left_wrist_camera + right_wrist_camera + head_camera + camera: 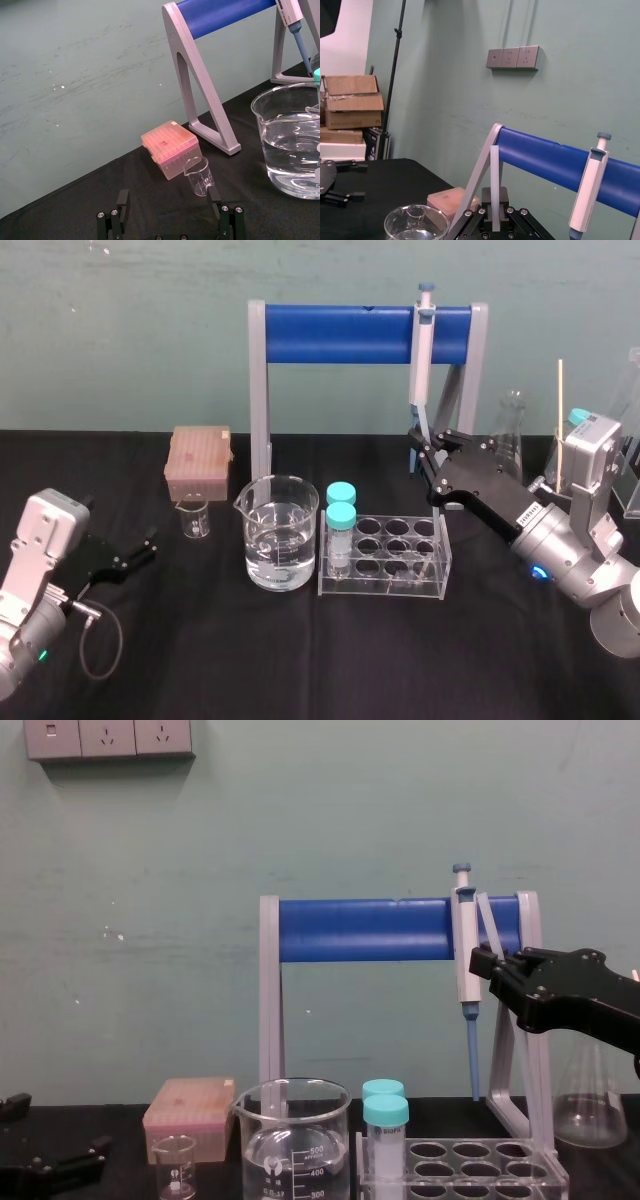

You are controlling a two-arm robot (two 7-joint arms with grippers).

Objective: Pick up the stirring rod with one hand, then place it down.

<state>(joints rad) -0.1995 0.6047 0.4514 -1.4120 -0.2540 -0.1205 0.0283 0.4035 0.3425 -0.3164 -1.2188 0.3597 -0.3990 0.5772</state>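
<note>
Tabletop [200,660]: black, lab glassware
Room: green wall [150,920], sockets [513,57]
Right tool [418,452]: gripping stirring rod [494,175]
Left tool [169,205]: wide, at left

The right gripper [418,455], clamping the stirring rod [494,185], hangs over the tube rack [380,585], with the pipette [424,350] and stand [340,335] close behind and a flask [512,430] beside. Bare table [300,660] lies open in front of the beaker [280,540] and rack.
</note>
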